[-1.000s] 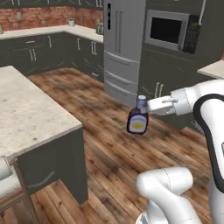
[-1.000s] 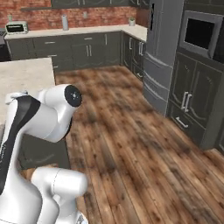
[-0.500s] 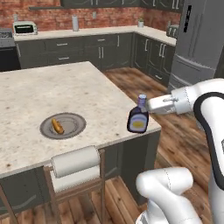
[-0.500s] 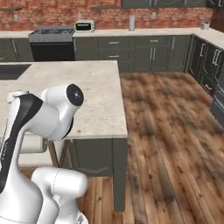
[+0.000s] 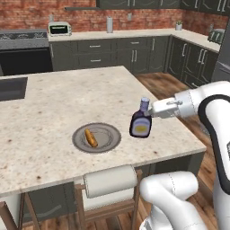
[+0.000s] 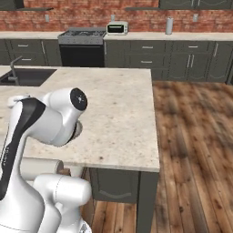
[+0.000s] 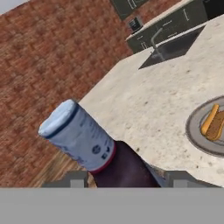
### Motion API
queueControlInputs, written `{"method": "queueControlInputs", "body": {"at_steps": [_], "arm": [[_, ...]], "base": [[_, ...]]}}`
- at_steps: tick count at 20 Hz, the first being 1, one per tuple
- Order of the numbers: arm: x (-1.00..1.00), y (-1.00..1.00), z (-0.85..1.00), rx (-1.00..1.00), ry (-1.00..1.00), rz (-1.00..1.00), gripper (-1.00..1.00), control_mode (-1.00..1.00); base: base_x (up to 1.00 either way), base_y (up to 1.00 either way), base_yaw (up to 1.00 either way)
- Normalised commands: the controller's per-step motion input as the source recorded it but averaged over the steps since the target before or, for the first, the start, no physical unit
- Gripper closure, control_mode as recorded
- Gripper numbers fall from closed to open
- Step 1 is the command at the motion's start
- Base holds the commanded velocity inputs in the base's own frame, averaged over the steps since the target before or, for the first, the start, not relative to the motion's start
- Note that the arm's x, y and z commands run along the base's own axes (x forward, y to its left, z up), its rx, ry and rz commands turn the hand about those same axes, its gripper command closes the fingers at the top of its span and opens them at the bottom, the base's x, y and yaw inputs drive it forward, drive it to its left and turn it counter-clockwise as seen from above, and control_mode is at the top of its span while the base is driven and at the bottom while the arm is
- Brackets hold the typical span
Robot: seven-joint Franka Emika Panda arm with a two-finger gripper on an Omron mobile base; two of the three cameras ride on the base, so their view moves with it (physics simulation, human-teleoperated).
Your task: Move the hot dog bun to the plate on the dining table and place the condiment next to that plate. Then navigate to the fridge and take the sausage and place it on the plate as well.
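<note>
The gripper [image 5: 150, 111] is reaching out sideways over the right end of the dining table [image 5: 54, 103], and it is clamping one condiment bottle [image 5: 140, 125] by the neck, so the dark body with its yellow label is hanging just below and to the left of the hand while the pale cap is sticking up beside the fingers. The bottle is hovering above the stone top, not touching it, a little way in from the right edge. From the hand's own camera the bottle [image 7: 87, 144] is pointing away from the fingers, cap outward, with the table top [image 7: 148, 100] lying beyond it. To the left of the bottle, near it but apart, one round grey plate [image 5: 96, 138] is sitting flat on the table, and one hot dog bun [image 5: 90, 138] is lying on the plate's left half; the hand camera is catching the same plate [image 7: 197, 131] and bun [image 7: 213, 122] at its right edge. One stool [image 5: 110, 182] with a pale rolled back is standing at the near side of the table, below the plate. Along the far brick wall one toaster [image 5: 59, 29] is resting on the pale counter [image 5: 134, 33], and one sink [image 5: 12, 87] is set into the table's far left corner.
</note>
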Motion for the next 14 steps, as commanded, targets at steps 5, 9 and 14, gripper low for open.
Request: {"method": "queueControlInputs", "body": {"at_steps": [5, 9, 14], "arm": [[0.44, -0.97, -0.55, 0.22, 0.13, 0.00, 1.00, -1.00], [0.72, -0.89, -0.70, 0.12, 0.00, 0.00, 1.00, -1.00], [0.93, -0.13, -0.59, -0.05, -0.03, -0.05, 1.00, -1.00]], "base": [[0.00, 0.00, 0.00], [0.00, 0.00, 0.00], [0.00, 0.00, 0.00]]}}
